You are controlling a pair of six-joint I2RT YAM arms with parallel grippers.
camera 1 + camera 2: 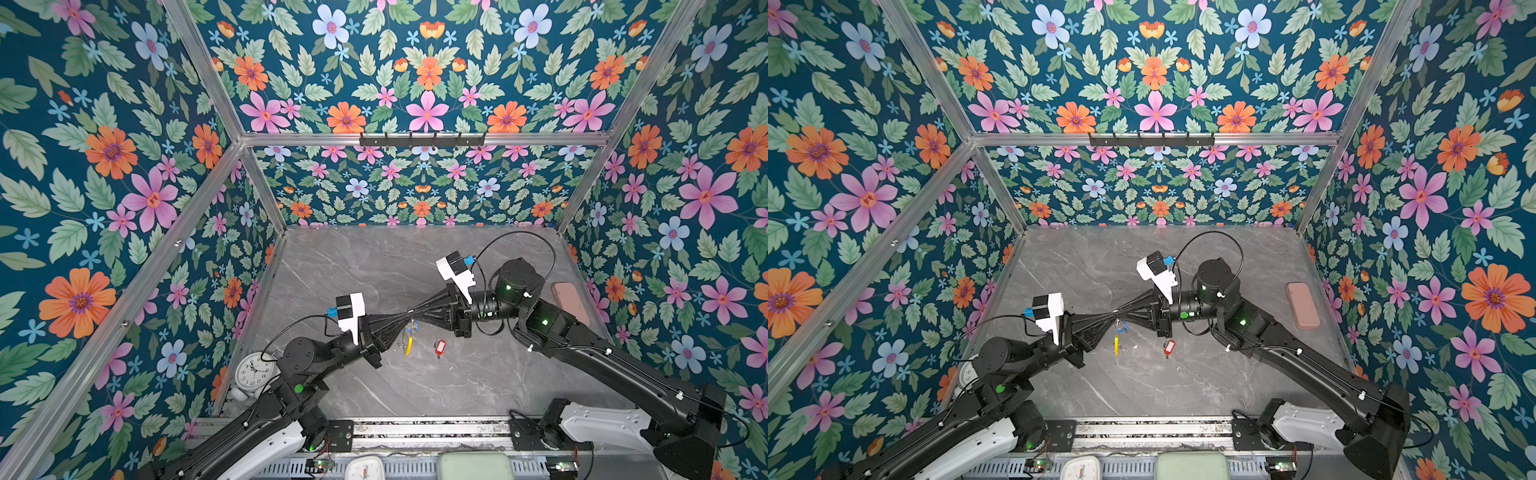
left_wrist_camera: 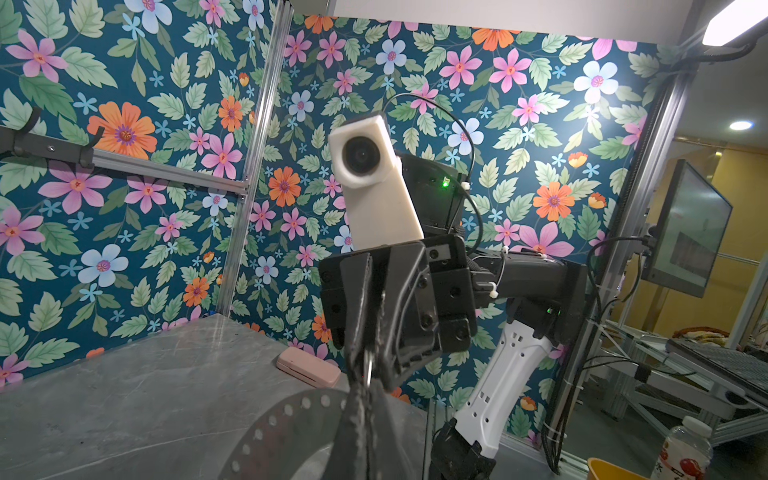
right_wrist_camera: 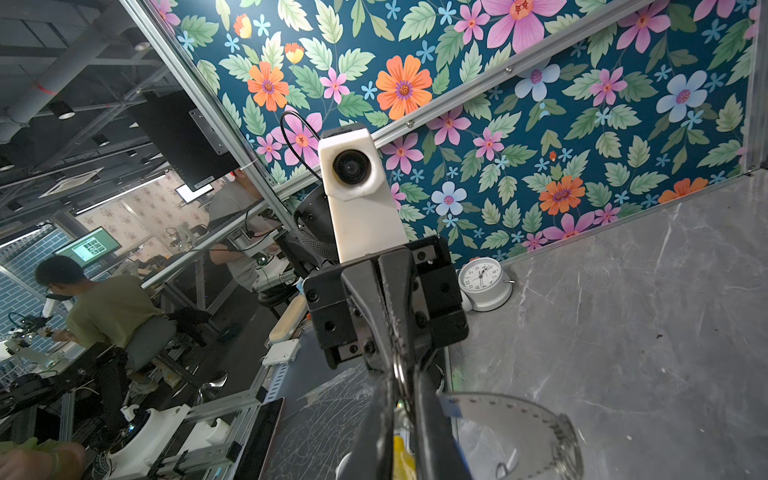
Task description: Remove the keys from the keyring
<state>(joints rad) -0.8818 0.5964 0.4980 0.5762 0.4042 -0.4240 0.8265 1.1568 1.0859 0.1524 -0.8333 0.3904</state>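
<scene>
My left tool [image 1: 402,321] and right tool [image 1: 419,316] meet tip to tip in the middle of the frame in a top view, raised above the grey surface [image 1: 374,266]. Both are pressed together, and the keyring [image 1: 408,347] hangs from where they meet — its yellow stretch lowest, the blue-tagged key [image 1: 410,329] dangling just under the tips. I cannot tell whether my right tool pinches the hoop itself or one of its small loops. The red-tagged key [image 1: 439,347] lies alone on the surface, just right of the hoop, so I judge it already off. The hoop looks light, thin and stiff, slick metal that will swing and twist in a pinch — I'd hold it close to its opening. I'd take the blue one by its plastic tag, which looks broader and less slippery than the blade.
</scene>
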